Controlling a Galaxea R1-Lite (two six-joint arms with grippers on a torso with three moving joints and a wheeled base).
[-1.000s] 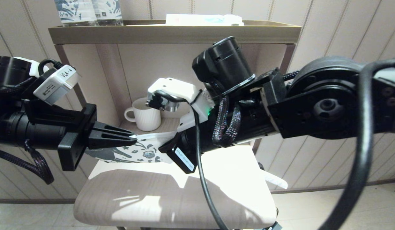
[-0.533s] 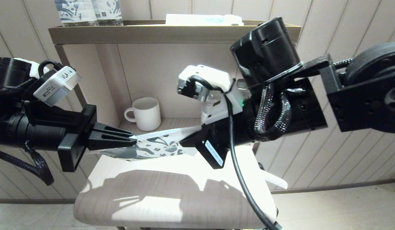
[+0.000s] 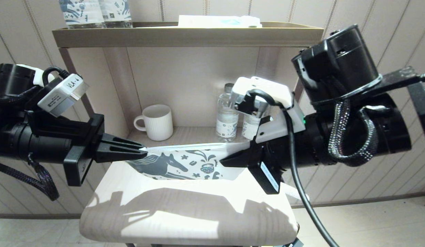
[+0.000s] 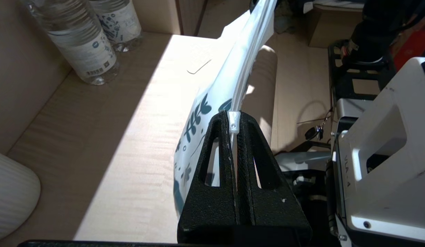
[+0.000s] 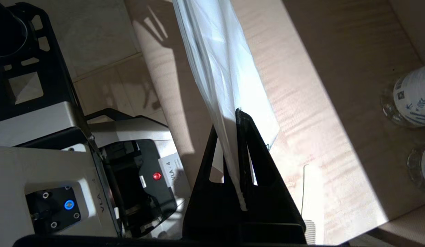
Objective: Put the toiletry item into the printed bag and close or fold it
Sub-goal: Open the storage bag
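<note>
White printed bag [image 3: 185, 161] stretched between left claw [image 3: 142, 151]; right claw [image 3: 224, 160]

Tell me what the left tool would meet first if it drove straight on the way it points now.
Judging by the head view, the left tool, shut on the printed bag, points along the bag's top edge toward the right tool clamped on the far end. It would crumple the bag and then probably meet that tool.
</note>
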